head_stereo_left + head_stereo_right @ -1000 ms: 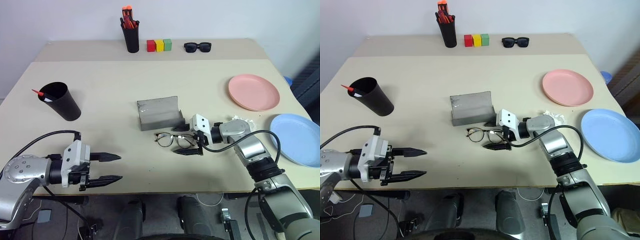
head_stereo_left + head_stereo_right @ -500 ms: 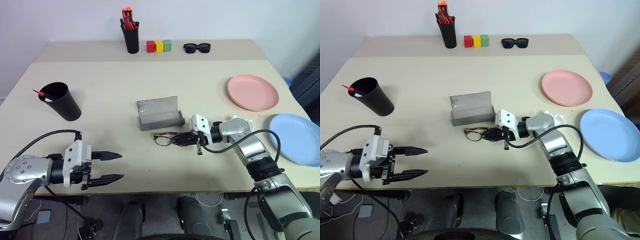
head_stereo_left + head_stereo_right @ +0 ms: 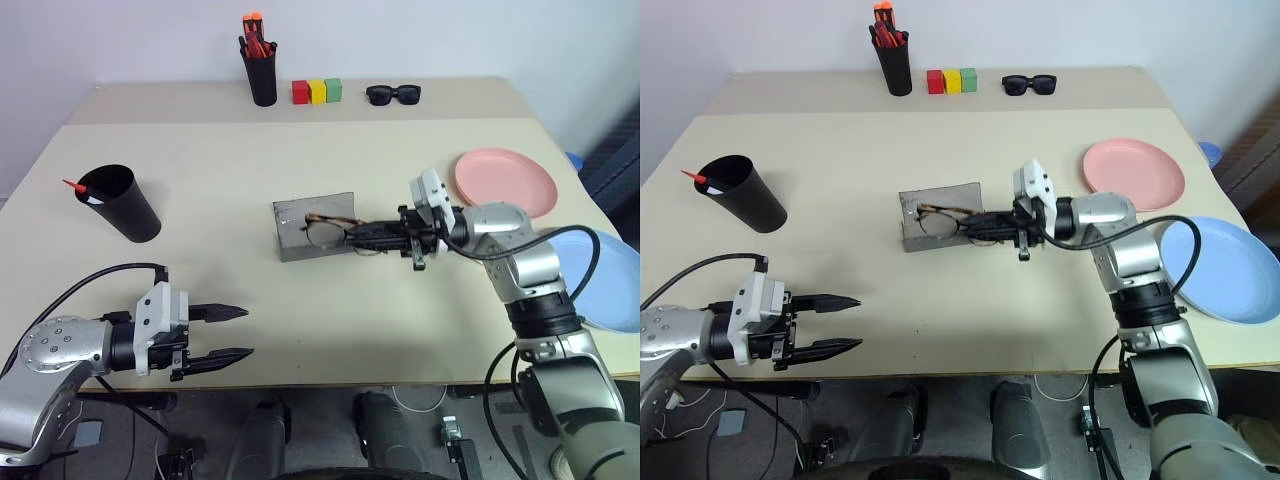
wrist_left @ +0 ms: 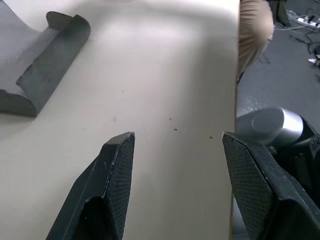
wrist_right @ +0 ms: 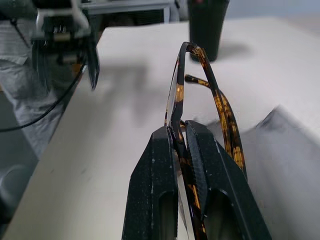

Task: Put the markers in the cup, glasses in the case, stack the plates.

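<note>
A: Item one, right gripper?

B: You see it clamped on the glasses, held in the air over the open case at mid-table.

A: Item two, left gripper?

B: Your left stands parted and empty at the near left edge. Cup sits by the left edge; pink plate and blue plate lie apart on the right.

Right gripper: two black fingers pinched on glasses, tortoiseshell arms, held above beige desk. Grey case just beside. Black cup far end. Left gripper opposite.
</note>
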Tool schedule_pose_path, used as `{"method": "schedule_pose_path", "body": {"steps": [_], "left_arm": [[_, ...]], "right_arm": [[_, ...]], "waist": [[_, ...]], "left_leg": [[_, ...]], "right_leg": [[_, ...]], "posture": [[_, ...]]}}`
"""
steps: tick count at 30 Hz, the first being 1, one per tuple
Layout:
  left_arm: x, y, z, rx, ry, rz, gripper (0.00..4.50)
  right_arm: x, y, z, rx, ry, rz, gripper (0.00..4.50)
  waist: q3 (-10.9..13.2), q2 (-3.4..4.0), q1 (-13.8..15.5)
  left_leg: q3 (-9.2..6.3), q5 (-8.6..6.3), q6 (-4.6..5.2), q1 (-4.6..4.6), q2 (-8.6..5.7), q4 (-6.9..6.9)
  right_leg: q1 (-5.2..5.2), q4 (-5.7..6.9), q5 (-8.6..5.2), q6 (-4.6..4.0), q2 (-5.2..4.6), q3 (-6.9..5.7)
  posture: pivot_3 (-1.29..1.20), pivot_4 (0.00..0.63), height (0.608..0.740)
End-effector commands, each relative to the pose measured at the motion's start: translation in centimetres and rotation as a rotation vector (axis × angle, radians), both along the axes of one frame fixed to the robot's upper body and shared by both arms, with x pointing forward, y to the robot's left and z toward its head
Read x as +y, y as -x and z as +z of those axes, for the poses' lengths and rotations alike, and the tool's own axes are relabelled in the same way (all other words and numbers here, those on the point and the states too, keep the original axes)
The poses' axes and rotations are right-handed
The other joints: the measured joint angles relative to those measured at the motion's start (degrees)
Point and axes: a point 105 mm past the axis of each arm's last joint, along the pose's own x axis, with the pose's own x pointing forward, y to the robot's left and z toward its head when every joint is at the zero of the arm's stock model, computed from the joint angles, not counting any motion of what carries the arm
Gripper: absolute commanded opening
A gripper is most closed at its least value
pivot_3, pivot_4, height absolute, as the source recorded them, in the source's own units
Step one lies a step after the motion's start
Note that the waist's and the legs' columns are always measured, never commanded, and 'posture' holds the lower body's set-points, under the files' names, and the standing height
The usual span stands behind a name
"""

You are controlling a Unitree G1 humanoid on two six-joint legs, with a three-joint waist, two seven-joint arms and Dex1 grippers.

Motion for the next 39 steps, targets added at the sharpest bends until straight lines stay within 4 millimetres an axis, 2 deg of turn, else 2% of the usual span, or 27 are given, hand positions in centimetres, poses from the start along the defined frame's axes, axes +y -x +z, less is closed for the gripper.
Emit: {"method": "schedule_pose_path", "body": {"steps": [1, 10, 21, 31, 39], "left_arm": [[-0.5, 0.2, 1.0, -0.047, 0.014, -0.006, 2.85], [-0.5, 1.3, 1.2, -0.047, 0.018, 0.047, 2.85], [-0.4, 2.6, 1.3, -0.041, 0.015, 0.106, 2.85], [-0.4, 3.5, 1.3, -0.034, 0.019, 0.139, 2.85], [-0.5, 3.8, 1.2, -0.030, 0.022, 0.147, 2.85]], "right_arm": [[0.5, -1.3, 0.5, -0.076, -0.018, -0.015, 0.03], [2.9, -4.0, -0.9, -0.148, 0.009, 0.001, 0.03], [5.2, -5.0, -1.7, -0.161, 0.021, 0.032, 0.03], [5.8, -5.3, -3.0, -0.151, 0.045, 0.006, 0.03], [5.3, -5.0, -4.3, -0.107, 0.110, 0.033, 0.03]], "waist": [[0.00, 0.00, 0.00], [0.04, 0.06, -0.40], [0.06, 0.10, -1.40], [0.09, 0.14, -1.50], [0.09, 0.14, -1.50]], "left_leg": [[0.00, 0.00, 0.00, -0.01, 0.00, -0.01], [0.03, 0.00, 0.00, -0.04, 0.01, -0.07], [0.03, 0.00, 0.00, -0.03, 0.01, -0.17], [0.03, 0.00, -0.01, -0.02, 0.01, -0.28], [0.04, 0.01, -0.01, -0.02, 0.01, -0.28]], "right_leg": [[-0.01, -0.01, 0.00, 0.00, 0.00, 0.00], [-0.08, -0.05, 0.02, 0.01, 0.00, 0.02], [-0.10, -0.04, 0.02, 0.00, 0.01, 0.01], [-0.16, -0.04, 0.01, -0.02, 0.02, 0.02], [-0.16, -0.04, 0.01, -0.02, 0.02, 0.02]], "posture": [[0.00, 0.150, 0.740], [0.00, 0.150, 0.740], [0.00, 0.150, 0.740], [0.00, 0.150, 0.740], [0.00, 0.150, 0.740]]}}
